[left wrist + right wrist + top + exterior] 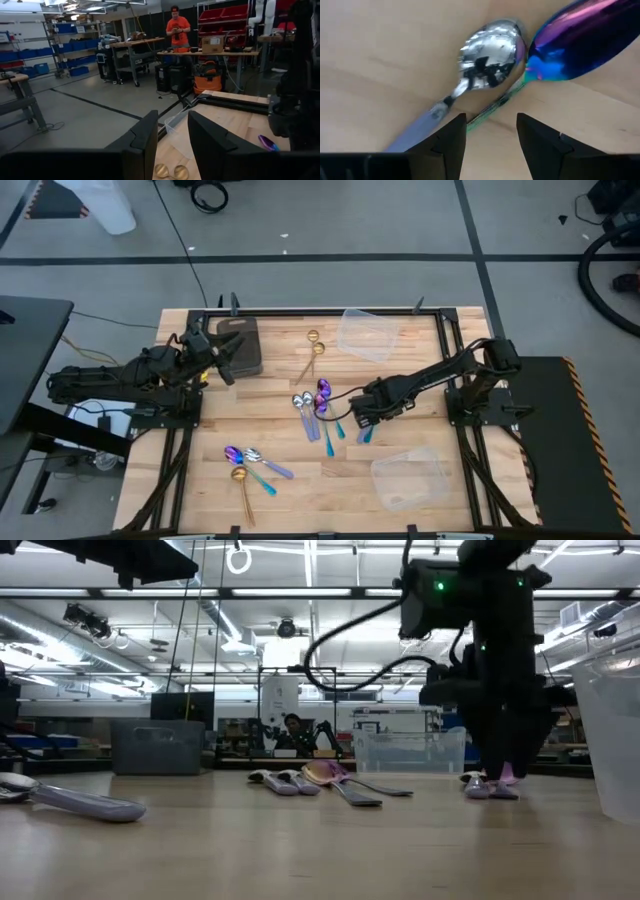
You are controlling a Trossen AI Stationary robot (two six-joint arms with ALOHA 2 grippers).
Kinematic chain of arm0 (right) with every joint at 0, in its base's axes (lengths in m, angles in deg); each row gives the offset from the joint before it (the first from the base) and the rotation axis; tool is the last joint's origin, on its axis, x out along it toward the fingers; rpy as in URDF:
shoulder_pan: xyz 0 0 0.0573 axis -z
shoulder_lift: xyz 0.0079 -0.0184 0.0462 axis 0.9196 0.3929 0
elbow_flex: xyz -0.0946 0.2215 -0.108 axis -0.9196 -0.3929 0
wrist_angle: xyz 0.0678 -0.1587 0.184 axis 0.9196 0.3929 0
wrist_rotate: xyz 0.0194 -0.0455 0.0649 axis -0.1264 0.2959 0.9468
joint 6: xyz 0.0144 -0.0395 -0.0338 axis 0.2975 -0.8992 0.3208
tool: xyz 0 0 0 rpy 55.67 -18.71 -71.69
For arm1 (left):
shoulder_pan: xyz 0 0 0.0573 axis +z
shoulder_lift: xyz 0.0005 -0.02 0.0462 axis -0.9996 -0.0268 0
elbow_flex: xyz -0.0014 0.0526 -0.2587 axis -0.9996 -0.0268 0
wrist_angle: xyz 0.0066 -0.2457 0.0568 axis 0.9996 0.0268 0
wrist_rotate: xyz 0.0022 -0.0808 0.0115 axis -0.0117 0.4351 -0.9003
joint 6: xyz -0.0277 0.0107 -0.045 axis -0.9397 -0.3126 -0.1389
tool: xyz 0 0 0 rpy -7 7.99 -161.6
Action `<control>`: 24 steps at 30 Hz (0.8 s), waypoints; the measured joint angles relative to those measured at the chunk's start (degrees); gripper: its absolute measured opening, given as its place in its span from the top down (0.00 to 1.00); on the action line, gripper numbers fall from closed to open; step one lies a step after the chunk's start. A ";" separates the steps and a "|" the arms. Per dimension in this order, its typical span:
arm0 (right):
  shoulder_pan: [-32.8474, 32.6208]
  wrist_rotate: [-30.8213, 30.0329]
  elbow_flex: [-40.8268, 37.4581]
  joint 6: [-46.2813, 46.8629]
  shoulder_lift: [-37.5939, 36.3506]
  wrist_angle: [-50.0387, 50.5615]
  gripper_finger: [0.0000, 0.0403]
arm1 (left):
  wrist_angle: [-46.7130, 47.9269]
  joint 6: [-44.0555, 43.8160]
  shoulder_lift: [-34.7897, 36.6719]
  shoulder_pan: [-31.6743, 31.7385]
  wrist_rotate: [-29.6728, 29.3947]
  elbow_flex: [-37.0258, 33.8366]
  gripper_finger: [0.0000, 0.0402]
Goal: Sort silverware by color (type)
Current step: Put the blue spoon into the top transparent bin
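Right pincer (490,132) open — spoon handles (420,127) cropped

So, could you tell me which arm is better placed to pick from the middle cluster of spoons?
Right: the right gripper hangs open beside the middle spoons, while the left gripper waits by the dark tray.

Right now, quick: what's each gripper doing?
Left gripper: open, empty, over the dark tray.
Right gripper: open, empty, low over a silver spoon and an iridescent spoon.

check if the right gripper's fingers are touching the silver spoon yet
Apart. In the right wrist view the right gripper is open, both dark fingers short of the silver spoon, with a teal handle between them.
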 joint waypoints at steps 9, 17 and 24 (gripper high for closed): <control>0.56 -1.11 -1.41 2.17 -0.03 1.32 0.54 | -0.88 0.22 0.00 0.00 -0.02 0.00 0.71; 0.76 2.06 -4.49 1.26 -0.46 -2.31 0.67 | -0.71 0.52 0.00 0.00 -0.02 0.00 0.71; 1.25 3.59 -4.68 -0.17 -0.85 -3.13 0.88 | 0.89 2.75 0.04 0.00 -0.04 -0.02 0.71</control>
